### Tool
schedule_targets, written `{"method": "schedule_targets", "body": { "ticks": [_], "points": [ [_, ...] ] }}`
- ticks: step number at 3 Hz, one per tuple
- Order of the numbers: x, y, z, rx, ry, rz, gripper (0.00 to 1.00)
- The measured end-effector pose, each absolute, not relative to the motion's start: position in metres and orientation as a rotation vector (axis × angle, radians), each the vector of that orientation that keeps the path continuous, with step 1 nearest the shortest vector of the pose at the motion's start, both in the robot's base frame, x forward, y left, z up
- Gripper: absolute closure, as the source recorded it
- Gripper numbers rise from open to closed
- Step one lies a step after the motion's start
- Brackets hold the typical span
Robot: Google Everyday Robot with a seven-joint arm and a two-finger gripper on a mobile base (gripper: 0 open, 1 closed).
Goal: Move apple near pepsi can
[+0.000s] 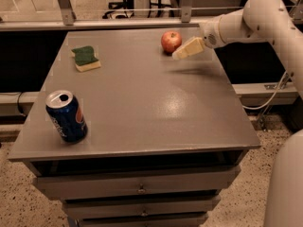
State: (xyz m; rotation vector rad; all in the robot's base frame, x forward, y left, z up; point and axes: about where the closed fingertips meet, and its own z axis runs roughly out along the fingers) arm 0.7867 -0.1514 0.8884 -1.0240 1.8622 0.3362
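Note:
A round red apple (170, 41) sits on the far right part of the grey table top (142, 98). A dark blue pepsi can (66, 116) with a silver top stands upright near the front left corner. My gripper (182, 52) reaches in from the right on a white arm and hovers just right of the apple, its cream-coloured tip close beside it. It holds nothing that I can see.
A green-and-yellow sponge (86, 58) lies at the far left of the table. The table has drawers (137, 188) in its front. A metal rail (118, 22) runs behind the table. The white arm (255, 22) spans the right side.

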Motion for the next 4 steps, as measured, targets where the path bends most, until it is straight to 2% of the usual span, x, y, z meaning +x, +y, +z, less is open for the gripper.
{"method": "schedule_targets", "body": {
  "ticks": [3,4],
  "points": [
    [0.833,-0.129,0.873,-0.877,1.820,0.448,0.00],
    [0.845,-0.121,0.868,-0.862,1.808,0.478,0.15]
  ]
}}
